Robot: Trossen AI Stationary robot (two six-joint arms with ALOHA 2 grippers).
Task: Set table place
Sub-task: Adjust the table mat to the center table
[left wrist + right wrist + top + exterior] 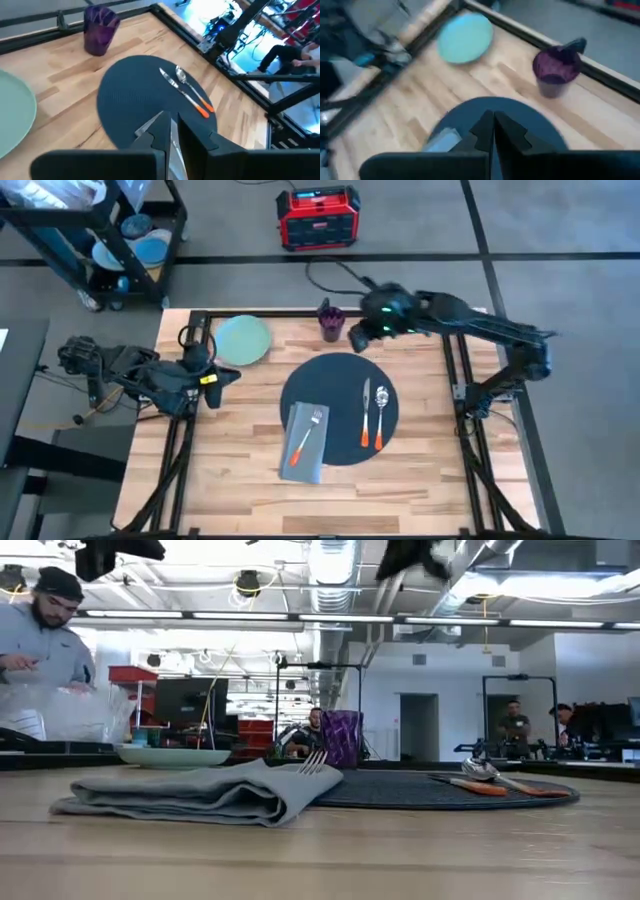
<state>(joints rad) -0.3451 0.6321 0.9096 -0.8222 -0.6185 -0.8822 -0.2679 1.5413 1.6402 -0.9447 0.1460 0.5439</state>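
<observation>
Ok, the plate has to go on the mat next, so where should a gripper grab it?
Pinch the plate at its rim, on the edge nearest the left gripper, coming in low from that side. It lies flat on the table, so only the thin raised rim offers a hold.

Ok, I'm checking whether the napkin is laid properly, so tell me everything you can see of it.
The napkin is grey cloth, folded into a long rectangle with soft layered folds showing at its edge in the low view. It lies flat on the table, its right part overlapping the left edge of the round dark mat. A silver fork rests on top of it, tines pointing toward the far side. Neither gripper touches it.
</observation>
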